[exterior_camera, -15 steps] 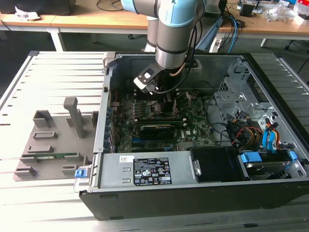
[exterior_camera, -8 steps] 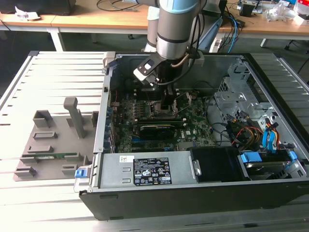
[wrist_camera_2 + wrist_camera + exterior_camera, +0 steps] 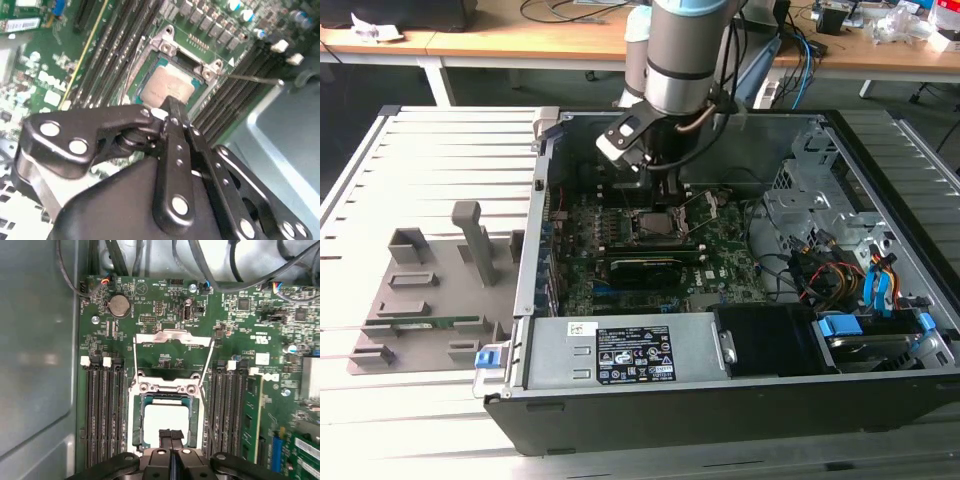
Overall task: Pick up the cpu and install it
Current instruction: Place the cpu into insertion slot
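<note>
In the exterior view, a grey fixture tray [image 3: 430, 290] lies on the slatted table [image 3: 380, 420] at the exterior view's left. A long green memory stick [image 3: 440, 322] rests flat in one of the tray's slots.

Just right of the tray stands the open computer case [image 3: 720, 410], with the green motherboard [image 3: 725, 270] exposed inside. A metal cover with a label [image 3: 620, 355] runs along the near side of the case. The arm [image 3: 685, 50] reaches down from the far side into the case, over the middle of the motherboard.

In both wrist views the cpu [image 3: 165, 417] [image 3: 167, 87] lies flat inside the socket frame [image 3: 165, 387] [image 3: 167, 47], silver top facing up. The frame's metal bracket [image 3: 172, 337] is swung open on the far side of the socket. Memory slots [image 3: 102, 410] flank the socket on both sides. A round coin battery [image 3: 119, 305] sits beyond the bracket.

The gripper [image 3: 170, 433] [image 3: 170, 102] is directly above the cpu. Its two fingers are pressed together with nothing between them, and the tips are at the edge of the chip's top. Whether the tips touch the metal cannot be determined.

At the exterior view's right, the case holds a bundle of cables [image 3: 830, 275] and a drive bay with blue tabs [image 3: 840, 325].
</note>
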`<act>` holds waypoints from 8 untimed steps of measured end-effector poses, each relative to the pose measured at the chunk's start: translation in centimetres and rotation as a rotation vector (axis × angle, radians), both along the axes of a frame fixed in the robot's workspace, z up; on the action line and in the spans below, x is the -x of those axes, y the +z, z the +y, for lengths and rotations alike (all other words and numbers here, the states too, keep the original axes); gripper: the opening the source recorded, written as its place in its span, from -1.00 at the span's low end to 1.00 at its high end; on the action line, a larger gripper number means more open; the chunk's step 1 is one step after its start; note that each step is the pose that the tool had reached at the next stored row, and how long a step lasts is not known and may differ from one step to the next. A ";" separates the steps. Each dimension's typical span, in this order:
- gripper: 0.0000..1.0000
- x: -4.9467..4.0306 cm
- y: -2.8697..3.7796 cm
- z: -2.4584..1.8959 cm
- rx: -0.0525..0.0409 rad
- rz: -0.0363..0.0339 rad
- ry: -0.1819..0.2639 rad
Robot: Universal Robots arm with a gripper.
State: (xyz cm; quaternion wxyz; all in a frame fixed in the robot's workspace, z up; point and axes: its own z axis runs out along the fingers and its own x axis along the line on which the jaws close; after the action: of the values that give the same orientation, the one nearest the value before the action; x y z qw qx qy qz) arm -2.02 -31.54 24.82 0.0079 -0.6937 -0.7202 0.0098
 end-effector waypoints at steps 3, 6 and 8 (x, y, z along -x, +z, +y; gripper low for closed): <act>-0.79 0.00 2.32 0.00 0.0001 0.0000 0.000; -0.79 0.00 4.51 0.00 0.0000 0.0000 0.000; -0.79 0.00 4.75 0.00 -0.0010 -0.0001 0.000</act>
State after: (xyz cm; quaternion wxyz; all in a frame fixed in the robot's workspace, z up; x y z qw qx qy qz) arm -2.02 -31.53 29.57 0.0082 -0.6935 -0.7203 0.0094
